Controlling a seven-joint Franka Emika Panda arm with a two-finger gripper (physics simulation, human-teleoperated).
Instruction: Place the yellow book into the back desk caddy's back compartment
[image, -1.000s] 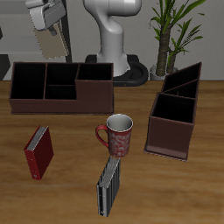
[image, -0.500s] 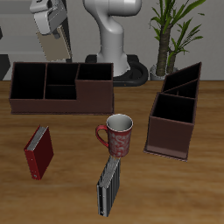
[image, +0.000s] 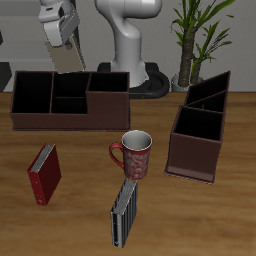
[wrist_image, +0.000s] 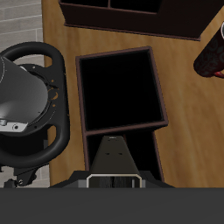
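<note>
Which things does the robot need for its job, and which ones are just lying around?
For the job: gripper, yellow book, back desk caddy.

Just lying about: red book, striped book, mug, other caddy, plant.

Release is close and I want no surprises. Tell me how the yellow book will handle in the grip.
The yellow book hangs flat below the gripper without sagging, so it is probably stiff. Thin and small, it is likely light. Clamped only near its upper end and tilted, it might pivot between the jaws.
</note>
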